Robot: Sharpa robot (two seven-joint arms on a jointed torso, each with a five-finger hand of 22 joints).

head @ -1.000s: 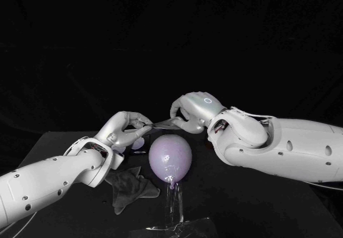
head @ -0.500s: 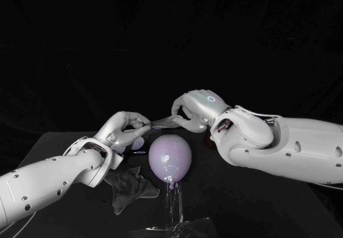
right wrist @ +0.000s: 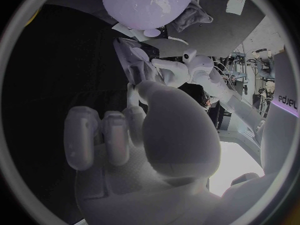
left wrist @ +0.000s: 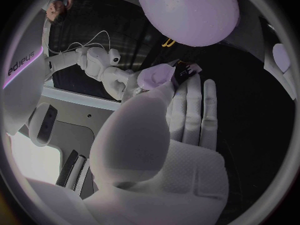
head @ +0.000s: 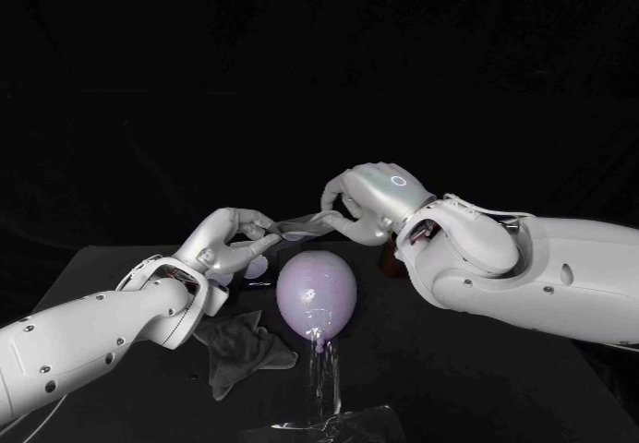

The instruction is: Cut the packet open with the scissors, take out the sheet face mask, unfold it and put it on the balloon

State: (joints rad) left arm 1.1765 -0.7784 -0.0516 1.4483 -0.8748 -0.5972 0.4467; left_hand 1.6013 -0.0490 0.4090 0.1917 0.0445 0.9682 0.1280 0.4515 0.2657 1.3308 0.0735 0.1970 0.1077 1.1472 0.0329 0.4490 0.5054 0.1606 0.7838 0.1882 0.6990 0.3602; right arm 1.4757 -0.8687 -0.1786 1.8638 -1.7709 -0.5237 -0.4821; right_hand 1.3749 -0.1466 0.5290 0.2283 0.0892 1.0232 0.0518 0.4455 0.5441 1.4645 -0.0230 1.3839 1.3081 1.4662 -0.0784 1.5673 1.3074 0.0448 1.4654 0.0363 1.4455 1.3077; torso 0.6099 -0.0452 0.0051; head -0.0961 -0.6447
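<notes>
A lilac balloon (head: 317, 291) stands upright on a clear stand (head: 321, 378) at the middle of the table. Just above it a thin greyish packet stretches between my two hands. My left hand (head: 235, 242) pinches its left end and my right hand (head: 371, 205) pinches its right end. In the left wrist view the packet (left wrist: 156, 77) sits at my left hand's fingertips (left wrist: 187, 92), near the balloon (left wrist: 187, 12). In the right wrist view the packet (right wrist: 134, 60) hangs between my right hand (right wrist: 137, 135) and the left hand (right wrist: 187, 69), close to the balloon (right wrist: 147, 2).
A crumpled dark grey piece (head: 245, 347) lies on the black table (head: 93, 268) left of the balloon's stand. A small pale lilac thing (head: 257, 268) lies behind my left hand. Clear crinkled material (head: 343, 425) sits at the stand's foot.
My right hand has risen a little and drifted right, drawing the packet out tauter. The left hand has barely moved. The balloon stands as before.
</notes>
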